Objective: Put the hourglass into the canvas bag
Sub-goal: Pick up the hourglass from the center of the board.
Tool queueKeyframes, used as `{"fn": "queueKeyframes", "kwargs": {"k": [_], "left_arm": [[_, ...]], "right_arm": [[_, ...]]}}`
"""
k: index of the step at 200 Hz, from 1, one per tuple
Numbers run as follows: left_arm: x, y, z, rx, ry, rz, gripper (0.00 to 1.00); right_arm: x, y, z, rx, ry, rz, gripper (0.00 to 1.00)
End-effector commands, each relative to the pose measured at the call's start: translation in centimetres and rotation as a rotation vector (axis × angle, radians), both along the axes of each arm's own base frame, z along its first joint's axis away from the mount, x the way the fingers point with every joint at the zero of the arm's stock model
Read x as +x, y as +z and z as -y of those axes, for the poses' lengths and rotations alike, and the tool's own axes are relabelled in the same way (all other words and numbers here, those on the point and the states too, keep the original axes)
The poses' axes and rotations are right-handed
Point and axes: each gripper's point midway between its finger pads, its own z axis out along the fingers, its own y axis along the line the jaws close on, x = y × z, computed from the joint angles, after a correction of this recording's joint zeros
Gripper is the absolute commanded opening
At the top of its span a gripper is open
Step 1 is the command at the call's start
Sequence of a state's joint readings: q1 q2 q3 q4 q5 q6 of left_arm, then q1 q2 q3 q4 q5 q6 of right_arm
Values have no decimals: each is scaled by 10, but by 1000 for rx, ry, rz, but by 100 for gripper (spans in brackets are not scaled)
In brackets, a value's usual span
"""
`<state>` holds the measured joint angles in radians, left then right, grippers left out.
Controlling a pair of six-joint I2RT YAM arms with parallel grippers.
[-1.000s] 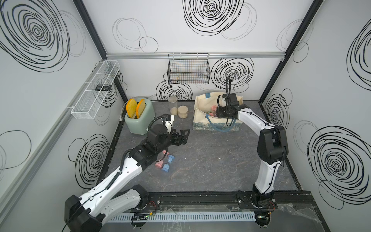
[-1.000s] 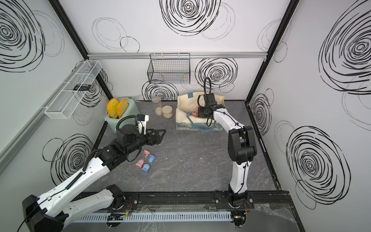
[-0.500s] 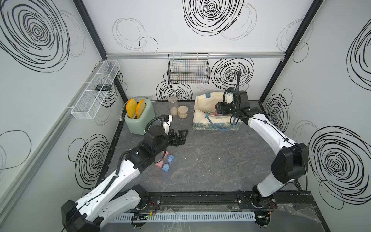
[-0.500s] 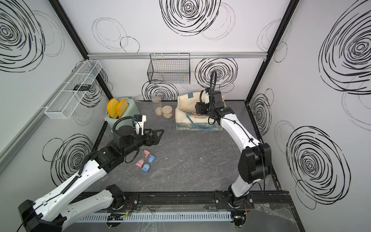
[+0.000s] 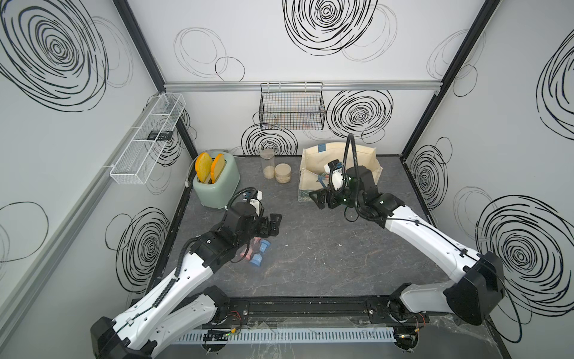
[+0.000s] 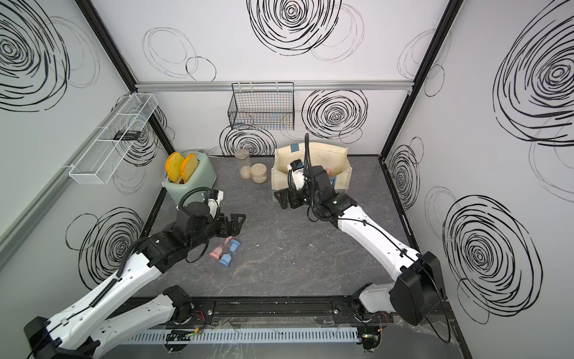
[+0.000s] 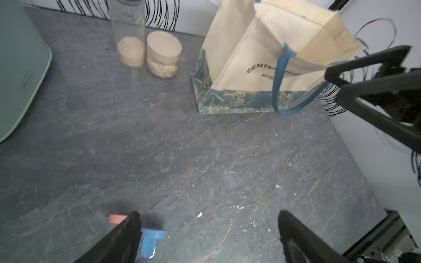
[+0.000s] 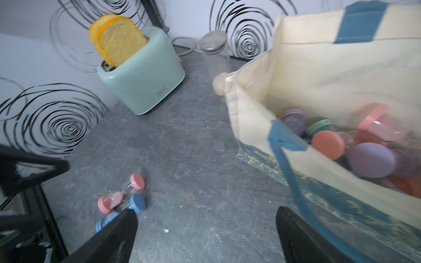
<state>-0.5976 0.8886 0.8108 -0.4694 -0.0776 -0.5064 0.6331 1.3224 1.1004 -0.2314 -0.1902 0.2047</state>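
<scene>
In a top view, the right claw, newly apart and empty, has left the canvas bag. Right wrist: hourglasses lie inside, frame right; drop likely done. Left wrist: left claw apart near blue hourglass.

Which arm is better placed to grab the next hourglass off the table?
Left. The left hand, open, hovers by the pink hourglass and blue hourglass; the right hand, also open, is by the bag.

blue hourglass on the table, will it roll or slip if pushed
Lying on its side on round end caps, the blue hourglass probably rolls if pushed. Its clear middle looks like glass: likely fragile, slippery. The pink hourglass beside it may get nudged.
</scene>
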Motion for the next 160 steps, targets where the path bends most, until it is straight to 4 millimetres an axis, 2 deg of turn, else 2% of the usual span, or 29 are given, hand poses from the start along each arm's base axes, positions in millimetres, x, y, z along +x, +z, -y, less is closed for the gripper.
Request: {"fn": "queueKeyframes", "kwargs": {"k": [1, 38, 69, 98, 160], "left_arm": [[-9, -31, -11, 60, 37, -87, 97], [-22, -72, -14, 108, 30, -191, 98], [-27, -87, -12, 166, 39, -221, 94], [-25, -108, -12, 208, 69, -264, 87], [-18, -144, -13, 239, 91, -312, 80]], "right_arm": [[-25, -7, -14, 45, 73, 2, 97], [-62, -42, -26, 61, 169, -33, 97], [-87, -74, -33, 65, 229, -100, 97], [-97, -99, -32, 58, 234, -163, 97], [-106, -119, -33, 56, 244, -202, 97]]}}
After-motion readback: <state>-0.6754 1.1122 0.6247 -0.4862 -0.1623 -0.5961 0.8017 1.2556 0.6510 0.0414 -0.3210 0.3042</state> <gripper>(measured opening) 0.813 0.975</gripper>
